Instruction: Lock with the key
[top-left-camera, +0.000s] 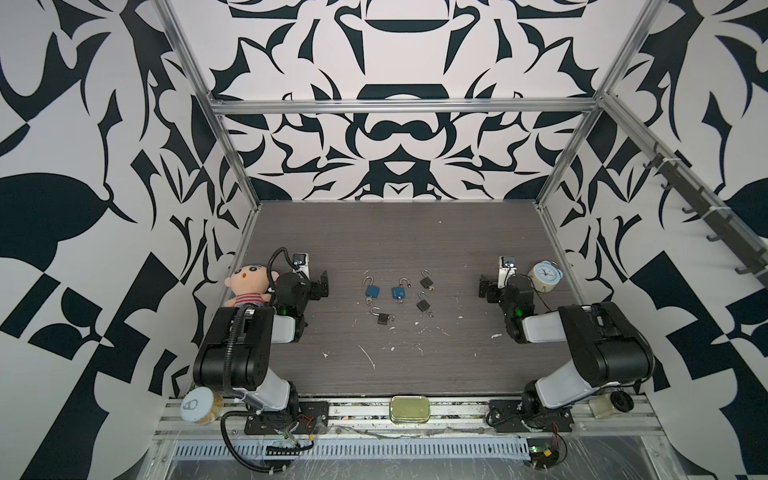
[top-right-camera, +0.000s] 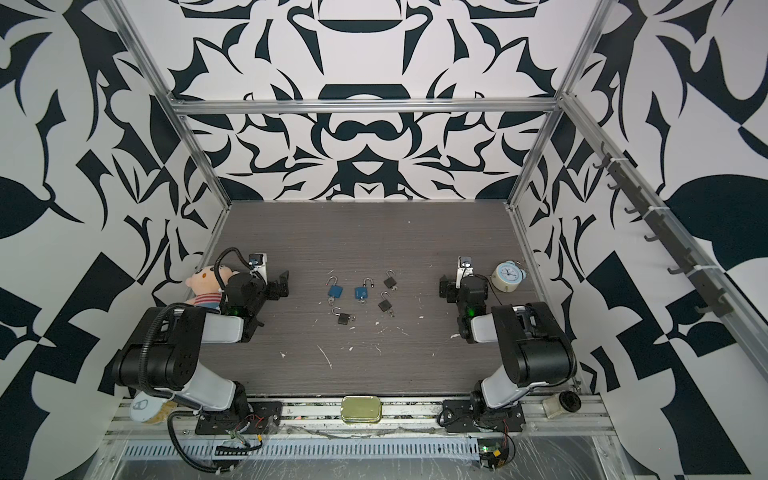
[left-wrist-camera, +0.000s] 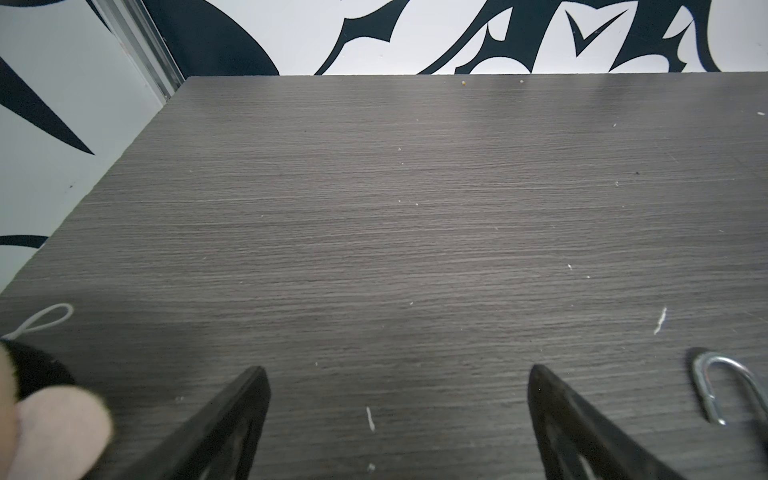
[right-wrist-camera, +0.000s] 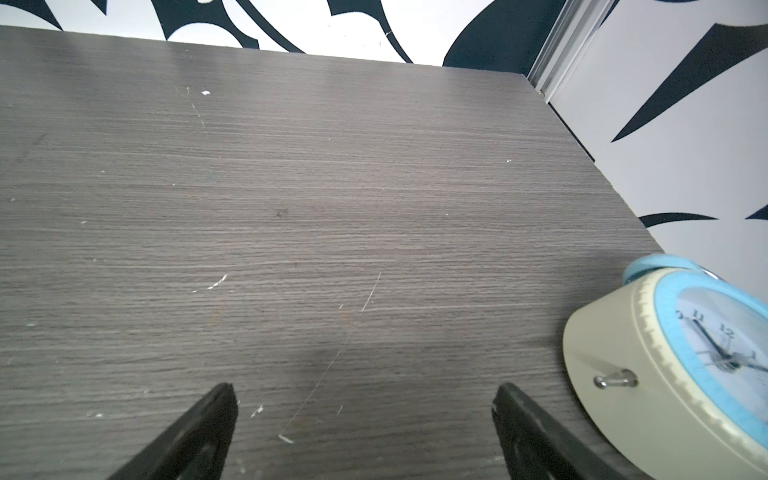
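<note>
Two blue-bodied padlocks and three dark-bodied padlocks are laid in a loose cluster in the middle of the grey wood-grain tabletop, which is flecked with white scratches. All five have curved metal shackles swung open. Keys seem to be stuck in their bases but are too small to be made out. The left gripper and the right gripper are held low, well apart from the cluster, with black tapered jaws spread wide and nothing between them. A plush doll is half hidden behind the left arm. A round cream-and-blue alarm clock is seen just beside the right gripper. One shiny shackle is cut off at the left wrist view's edge.
</note>
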